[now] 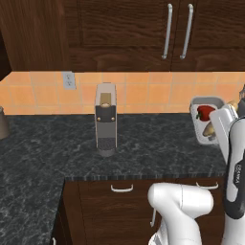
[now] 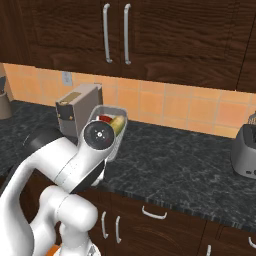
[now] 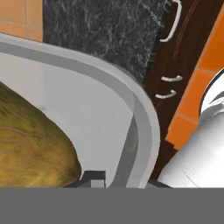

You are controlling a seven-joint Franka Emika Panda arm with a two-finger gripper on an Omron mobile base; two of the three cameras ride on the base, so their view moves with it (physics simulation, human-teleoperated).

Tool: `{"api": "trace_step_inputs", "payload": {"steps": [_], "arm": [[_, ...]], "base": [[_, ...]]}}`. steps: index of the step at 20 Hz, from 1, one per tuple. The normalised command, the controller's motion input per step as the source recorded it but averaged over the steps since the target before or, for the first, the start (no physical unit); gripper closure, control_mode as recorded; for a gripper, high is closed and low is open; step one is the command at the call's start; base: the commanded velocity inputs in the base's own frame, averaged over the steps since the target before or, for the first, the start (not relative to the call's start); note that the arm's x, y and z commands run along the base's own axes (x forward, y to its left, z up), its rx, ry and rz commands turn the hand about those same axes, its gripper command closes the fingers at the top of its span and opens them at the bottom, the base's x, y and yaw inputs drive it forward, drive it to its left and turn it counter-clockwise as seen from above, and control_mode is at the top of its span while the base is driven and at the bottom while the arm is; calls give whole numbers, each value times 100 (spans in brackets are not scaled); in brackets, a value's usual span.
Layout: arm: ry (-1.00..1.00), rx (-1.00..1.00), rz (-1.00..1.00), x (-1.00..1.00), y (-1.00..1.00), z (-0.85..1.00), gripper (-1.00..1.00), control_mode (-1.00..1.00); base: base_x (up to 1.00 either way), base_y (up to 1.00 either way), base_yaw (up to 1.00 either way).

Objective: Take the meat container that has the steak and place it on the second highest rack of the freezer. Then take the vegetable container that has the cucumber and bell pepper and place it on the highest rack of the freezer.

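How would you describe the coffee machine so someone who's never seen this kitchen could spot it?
Look along the dark speckled counter under the orange tiled wall. The coffee machine stands upright near the wall, just right of the wall socket. It is a tall, narrow grey box, unlike the squat toaster further along the counter.

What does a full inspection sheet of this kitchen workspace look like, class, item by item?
Surface: dark speckled counter.
Job's things: vegetable container lifted and tilted, with bell pepper and cucumber inside.
Clutter: coffee machine; toaster at the right.
End effector: end effector shut on the vegetable container's rim.
Cables: nothing seen.
Surroundings: orange tile backsplash, wall outlet, dark wood cabinets.
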Motion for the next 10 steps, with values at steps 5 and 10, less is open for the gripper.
{"api": "trace_step_inputs", "payload": {"steps": [5,10], "arm": [[3,0,0,-3,24,-3,100,100],[0,0,0,0,0,0,100,100]], "base": [[-7,10,0],[-85,5,-18]]}}
